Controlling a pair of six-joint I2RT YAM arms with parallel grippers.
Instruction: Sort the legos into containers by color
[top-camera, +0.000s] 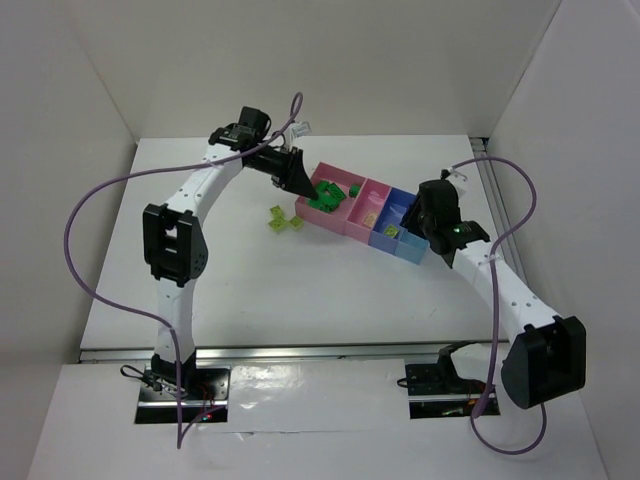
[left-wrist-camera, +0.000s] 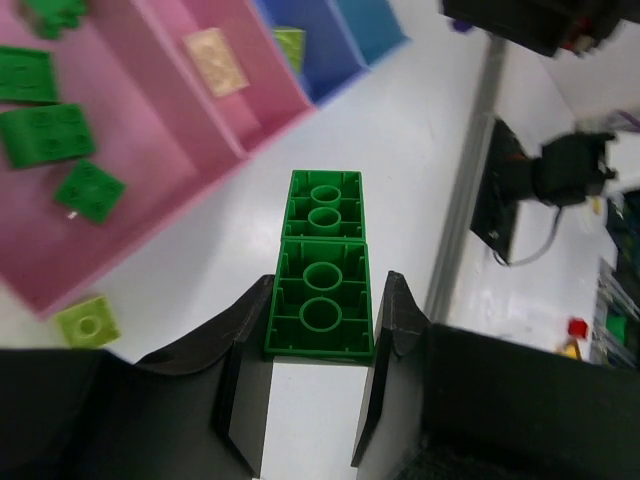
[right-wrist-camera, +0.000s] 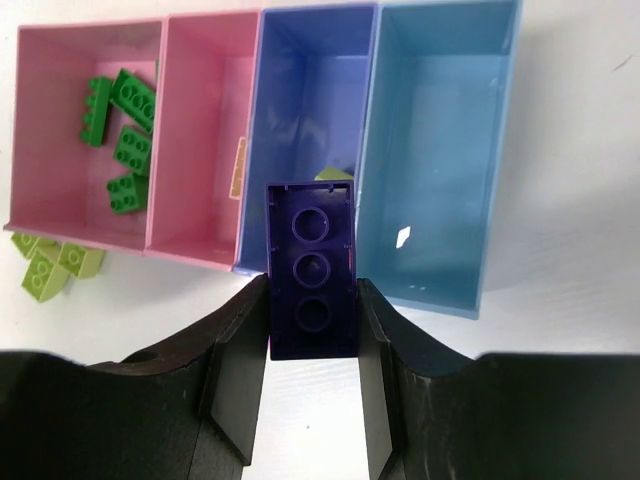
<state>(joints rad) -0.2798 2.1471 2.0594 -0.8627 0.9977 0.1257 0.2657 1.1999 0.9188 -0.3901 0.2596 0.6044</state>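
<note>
My left gripper (left-wrist-camera: 325, 300) is shut on a dark green lego (left-wrist-camera: 322, 268), seen from its hollow underside, and hangs at the left end of the containers (top-camera: 297, 183). My right gripper (right-wrist-camera: 311, 290) is shut on a dark blue lego (right-wrist-camera: 312, 270), hovering over the near edge of the periwinkle tray (right-wrist-camera: 300, 60). The large pink tray (right-wrist-camera: 50, 200) holds several green legos (right-wrist-camera: 122, 130). One yellow-green lego (right-wrist-camera: 335, 175) lies in the periwinkle tray. The light-blue tray (right-wrist-camera: 440, 150) holds no brick.
Yellow-green legos (top-camera: 285, 220) lie loose on the table just left of the pink tray (top-camera: 322, 212). A second, narrower pink compartment (right-wrist-camera: 200, 140) holds a beige lego. White walls close in the table on three sides.
</note>
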